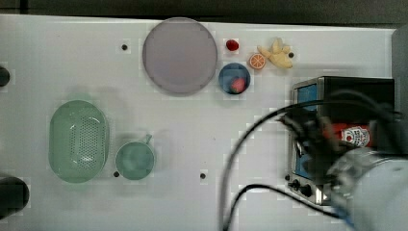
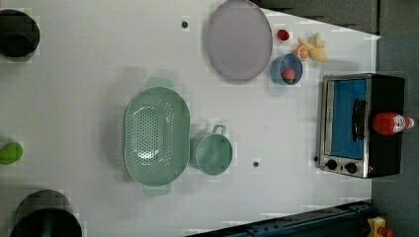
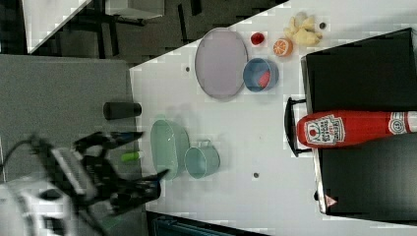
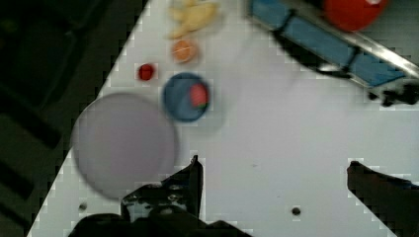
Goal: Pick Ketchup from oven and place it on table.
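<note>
gripper (image 4: 274, 173) wide open, empty, above table (image 4: 276, 123), ketchup (image 3: 344, 129) untouched

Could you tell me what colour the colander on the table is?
Pale green colander, clearest in the left view.

Glossy red plastic ketchup (image 3: 354, 129) with paper-like white label, oven (image 2: 363, 125) of matt black casing, brushed steel frame, bluish glass door, smooth matt white desk (image 1: 192, 134), perforated pale-green plastic colander (image 2: 156, 136) beside the oven's desk space

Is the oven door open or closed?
Closed. In the left view, the oven has its blue glass door sitting flat in the steel frame, handle in front.
</note>
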Robot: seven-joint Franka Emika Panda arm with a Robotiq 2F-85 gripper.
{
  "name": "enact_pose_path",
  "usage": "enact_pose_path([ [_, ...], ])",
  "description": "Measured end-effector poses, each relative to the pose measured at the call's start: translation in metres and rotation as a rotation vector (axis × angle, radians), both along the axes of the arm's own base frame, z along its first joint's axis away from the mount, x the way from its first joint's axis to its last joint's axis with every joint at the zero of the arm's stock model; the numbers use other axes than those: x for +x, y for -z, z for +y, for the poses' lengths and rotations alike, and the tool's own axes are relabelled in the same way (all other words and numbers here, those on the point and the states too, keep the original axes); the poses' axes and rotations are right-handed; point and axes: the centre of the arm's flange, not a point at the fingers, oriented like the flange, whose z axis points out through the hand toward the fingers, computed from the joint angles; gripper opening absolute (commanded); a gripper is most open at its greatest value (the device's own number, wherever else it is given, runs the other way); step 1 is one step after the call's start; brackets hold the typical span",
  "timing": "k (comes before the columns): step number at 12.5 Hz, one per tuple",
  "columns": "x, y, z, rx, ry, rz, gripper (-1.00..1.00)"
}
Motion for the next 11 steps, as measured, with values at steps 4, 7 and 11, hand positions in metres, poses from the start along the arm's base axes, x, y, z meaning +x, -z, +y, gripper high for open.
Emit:
enact_pose_path([
  [4,0.01,0.074,-0.096,-0.009,0.181,0.065,1.0],
  [7,0.008,0.12,-0.14,-0.011,0.273,0.097,1.0],
  [11,0.023,0.165,-0.193,-0.089,0.37,0.1,1.0],
])
